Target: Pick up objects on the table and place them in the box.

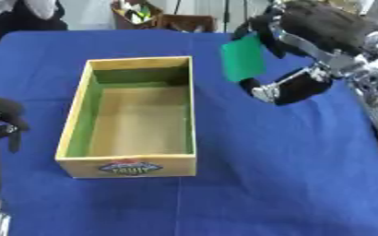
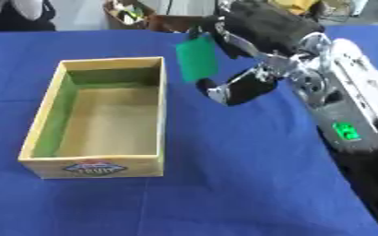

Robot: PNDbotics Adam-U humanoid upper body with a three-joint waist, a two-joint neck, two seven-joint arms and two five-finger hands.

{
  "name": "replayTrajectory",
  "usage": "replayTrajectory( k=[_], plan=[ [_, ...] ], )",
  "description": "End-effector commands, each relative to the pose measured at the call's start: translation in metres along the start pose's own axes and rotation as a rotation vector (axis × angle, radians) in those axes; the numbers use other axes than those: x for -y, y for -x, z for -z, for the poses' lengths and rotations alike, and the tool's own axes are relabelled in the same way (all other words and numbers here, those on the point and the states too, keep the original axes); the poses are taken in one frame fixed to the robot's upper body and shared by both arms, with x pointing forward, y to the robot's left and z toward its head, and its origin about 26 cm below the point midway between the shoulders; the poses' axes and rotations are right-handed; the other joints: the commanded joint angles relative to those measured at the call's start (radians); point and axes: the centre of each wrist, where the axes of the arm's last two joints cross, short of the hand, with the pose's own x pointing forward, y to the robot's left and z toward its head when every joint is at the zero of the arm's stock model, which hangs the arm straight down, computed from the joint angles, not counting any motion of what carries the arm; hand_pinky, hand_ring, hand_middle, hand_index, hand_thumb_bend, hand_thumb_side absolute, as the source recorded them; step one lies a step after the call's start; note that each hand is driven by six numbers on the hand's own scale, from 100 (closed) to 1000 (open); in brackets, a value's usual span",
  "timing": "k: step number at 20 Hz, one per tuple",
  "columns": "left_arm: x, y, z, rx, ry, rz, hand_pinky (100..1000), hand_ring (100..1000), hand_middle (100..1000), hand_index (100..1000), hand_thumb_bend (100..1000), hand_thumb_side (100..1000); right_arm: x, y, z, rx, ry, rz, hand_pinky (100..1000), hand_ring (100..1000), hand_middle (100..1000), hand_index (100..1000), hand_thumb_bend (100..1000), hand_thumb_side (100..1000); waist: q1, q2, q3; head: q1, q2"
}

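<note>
An open wooden box (image 1: 131, 115) with a green inner wall stands on the blue table, nothing visible inside it. My right hand (image 1: 305, 50) hangs above the table just right of the box's far right corner, its fingers and thumb pinching a green block. My left hand (image 1: 0, 120) shows at the left edge beside the box, dark fingers curled downward and holding nothing.
The blue cloth (image 1: 289, 175) covers the whole table. A brown basket with clutter (image 1: 144, 16) stands beyond the far edge. My right forearm with a green light (image 2: 345, 131) fills the right side of the right eye view.
</note>
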Motion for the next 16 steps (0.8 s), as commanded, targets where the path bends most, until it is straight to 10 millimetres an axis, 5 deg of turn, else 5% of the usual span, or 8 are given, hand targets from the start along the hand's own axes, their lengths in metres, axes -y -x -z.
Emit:
replayTrajectory(
  k=[1,9,16],
  plan=[
    [0.002,-0.007,0.004,0.032,0.025,-0.008,100,362,482,459,100,886,0.003,0.003,0.017,-0.013,0.039,0.051,675,594,205,211,100,198,-0.002,-0.015,0.011,-0.020,-0.017],
    [0.015,-0.009,0.004,0.041,0.103,-0.055,100,362,482,457,100,890,-0.022,0.000,0.063,-0.023,0.032,0.156,682,586,190,206,100,198,-0.016,-0.017,0.103,-0.099,-0.020],
    [0.021,-0.011,0.005,0.056,0.138,-0.083,100,358,475,427,100,894,-0.057,0.007,0.079,-0.042,-0.076,0.219,700,588,180,205,100,198,-0.027,-0.021,0.152,-0.156,-0.016]
  ],
)
